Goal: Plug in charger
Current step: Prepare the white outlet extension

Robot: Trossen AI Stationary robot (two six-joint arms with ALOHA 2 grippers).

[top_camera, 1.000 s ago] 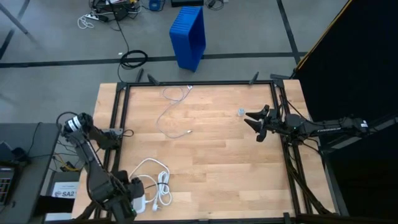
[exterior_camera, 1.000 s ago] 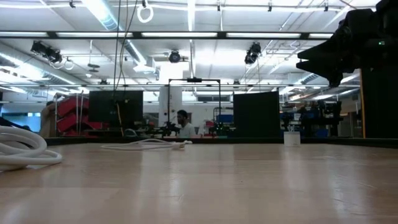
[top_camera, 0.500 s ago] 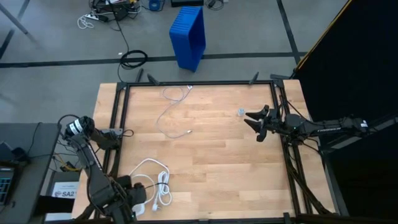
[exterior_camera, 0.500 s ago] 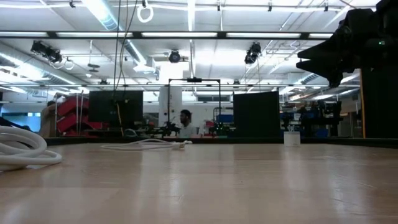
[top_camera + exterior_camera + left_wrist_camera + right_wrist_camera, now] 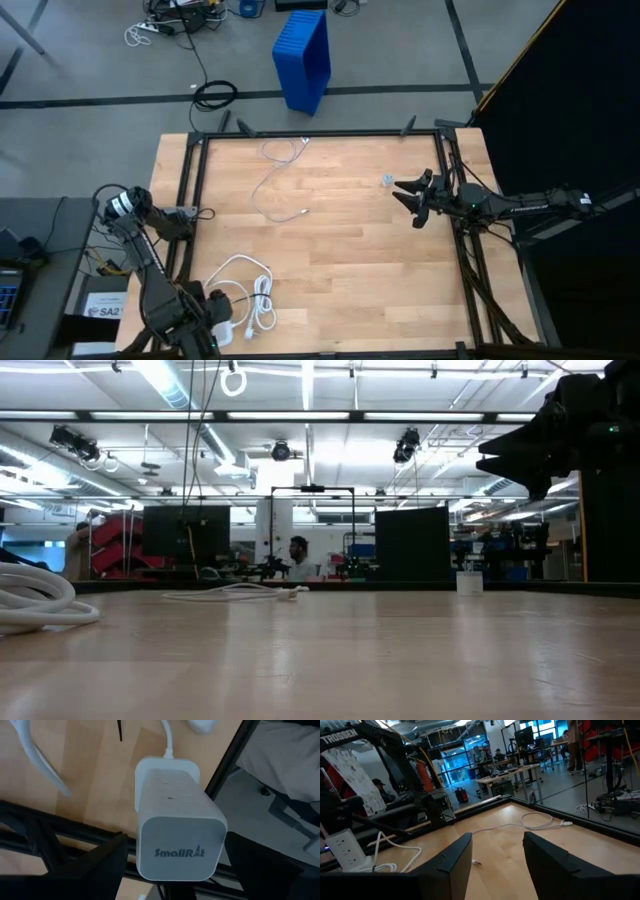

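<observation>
The charger is a pale rounded brick with a grey label on its end face. It sits between the fingers of my left gripper at the table's near left corner. The right wrist view shows it far off, standing on end. Its thick white cord lies coiled on the table beside it. My right gripper hangs open above the table's right side, touching nothing. My left gripper pinches the charger between its two fingers, which lie on the brick's long sides near the labelled end. The cord end points away from the wrist. The brick hangs just inside the table's near frame rail; whether it rests on anything I cannot tell.
A thin white cable lies loose on the far left part of the table. A small pale block stands near my right gripper. A black frame runs round the table's edge. A blue bin stands on the floor beyond.
My left arm has drawn slightly toward the table's near left corner, and the charger has gone with it. Less of the brick now shows past the gripper in the high view. The cord coil and my right arm have stayed in place.
</observation>
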